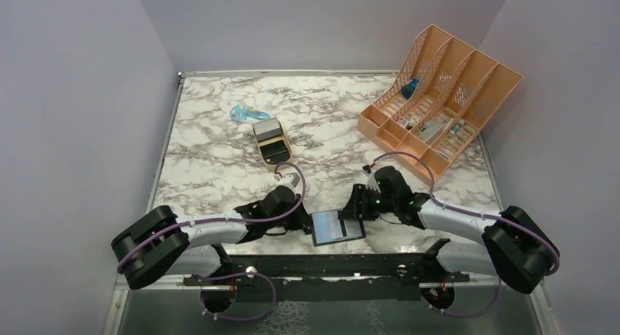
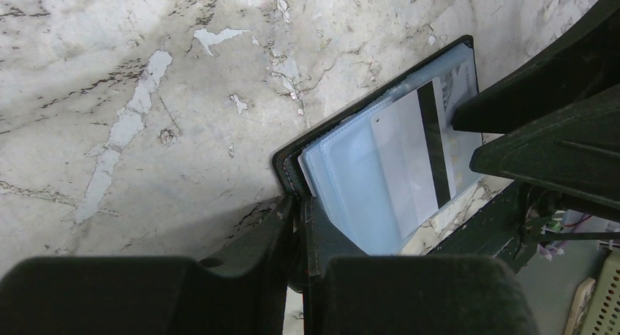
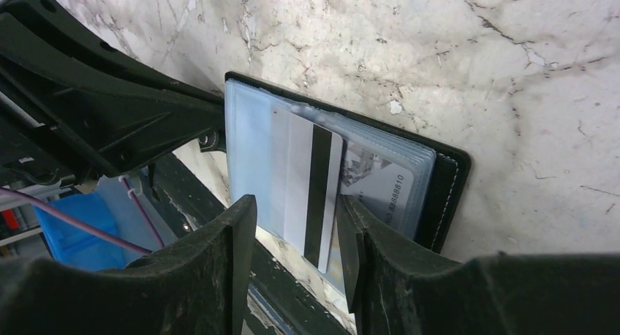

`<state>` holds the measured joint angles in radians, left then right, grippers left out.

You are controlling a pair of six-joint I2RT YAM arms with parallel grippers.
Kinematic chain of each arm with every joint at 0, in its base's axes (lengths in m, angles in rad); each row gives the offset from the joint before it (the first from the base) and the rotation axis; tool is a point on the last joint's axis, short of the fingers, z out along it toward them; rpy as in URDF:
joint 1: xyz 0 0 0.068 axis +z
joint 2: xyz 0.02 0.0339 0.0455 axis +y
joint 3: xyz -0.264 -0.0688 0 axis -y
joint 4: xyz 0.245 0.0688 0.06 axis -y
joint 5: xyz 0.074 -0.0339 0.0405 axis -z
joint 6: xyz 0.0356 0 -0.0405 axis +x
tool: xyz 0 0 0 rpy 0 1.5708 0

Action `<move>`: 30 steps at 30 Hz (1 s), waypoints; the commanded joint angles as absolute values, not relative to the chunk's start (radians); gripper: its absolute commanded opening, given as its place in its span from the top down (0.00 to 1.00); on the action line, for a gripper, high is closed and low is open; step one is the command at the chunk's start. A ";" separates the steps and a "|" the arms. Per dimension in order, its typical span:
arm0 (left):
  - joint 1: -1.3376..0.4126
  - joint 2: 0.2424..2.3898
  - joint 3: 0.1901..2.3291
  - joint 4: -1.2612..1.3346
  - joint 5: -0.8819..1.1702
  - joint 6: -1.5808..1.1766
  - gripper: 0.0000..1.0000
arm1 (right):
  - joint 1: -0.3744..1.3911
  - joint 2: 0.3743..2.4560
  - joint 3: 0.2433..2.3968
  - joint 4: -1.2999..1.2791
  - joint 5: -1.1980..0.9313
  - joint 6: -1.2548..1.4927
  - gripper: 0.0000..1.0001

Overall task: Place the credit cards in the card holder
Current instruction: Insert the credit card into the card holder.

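One card holder (image 1: 337, 227) open between left gripper (image 1: 303, 221) and right gripper (image 1: 358, 211) | left wrist: left pinches holder's cover edge | right wrist: right's jaws parted, gripping nothing, straddling the holder's striped credit card (image 3: 311, 178), long axis pointing at right gripper, the nearer.

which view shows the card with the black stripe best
Right wrist: the striped card lies on the card holder, its whole stripe plain between the open jaws of the right gripper. Left wrist shows it too, both ends clear of that gripper. Top view shows only the small open holder, card unclear.
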<state>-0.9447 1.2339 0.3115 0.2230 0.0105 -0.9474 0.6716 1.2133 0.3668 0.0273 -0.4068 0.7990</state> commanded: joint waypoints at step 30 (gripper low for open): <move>-0.954 1.223 0.264 0.221 0.037 -0.941 0.87 | 0.830 1.294 0.453 0.017 -0.298 0.860 0.54</move>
<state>-0.9447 1.2270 0.2874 0.2619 0.0196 -0.9520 0.8238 1.3090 0.4255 0.0513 -0.3511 0.8600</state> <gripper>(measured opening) 0.129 0.455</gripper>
